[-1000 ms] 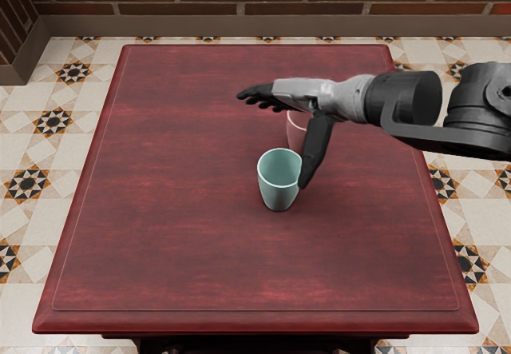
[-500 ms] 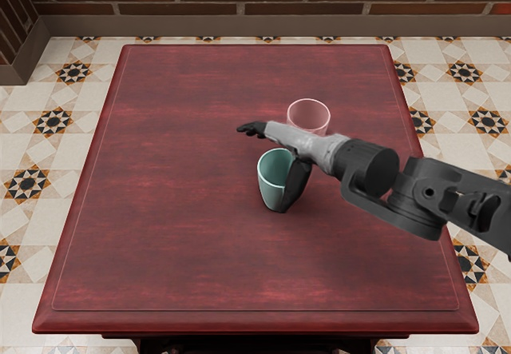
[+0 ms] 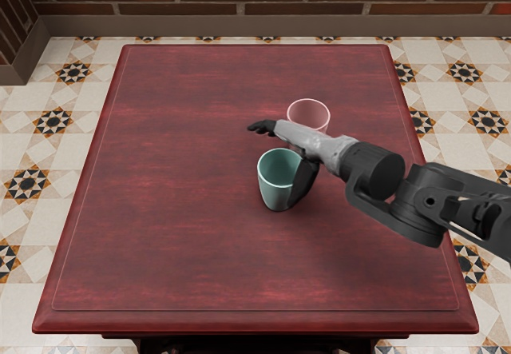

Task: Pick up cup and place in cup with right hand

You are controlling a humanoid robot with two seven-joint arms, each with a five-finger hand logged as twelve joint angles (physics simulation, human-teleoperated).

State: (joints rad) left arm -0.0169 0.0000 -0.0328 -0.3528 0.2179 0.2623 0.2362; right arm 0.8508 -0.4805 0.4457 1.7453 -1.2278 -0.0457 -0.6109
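Well, the teal cup (image 3: 275, 190) stands nearside of the right hand's (image 3: 302, 137) outstretched fingers (image 3: 261, 126).

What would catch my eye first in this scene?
Probably the grey-and-black right hand, coming in from the picture's right, its thumb pointing down beside the teal cup. Behind that stands a pink cup, partly hidden by the hand; both are on a deep red table.

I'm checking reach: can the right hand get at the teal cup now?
Probably yes: the right hand is open close by the teal cup, and the pink cup stands farther back, seemingly out of the way.
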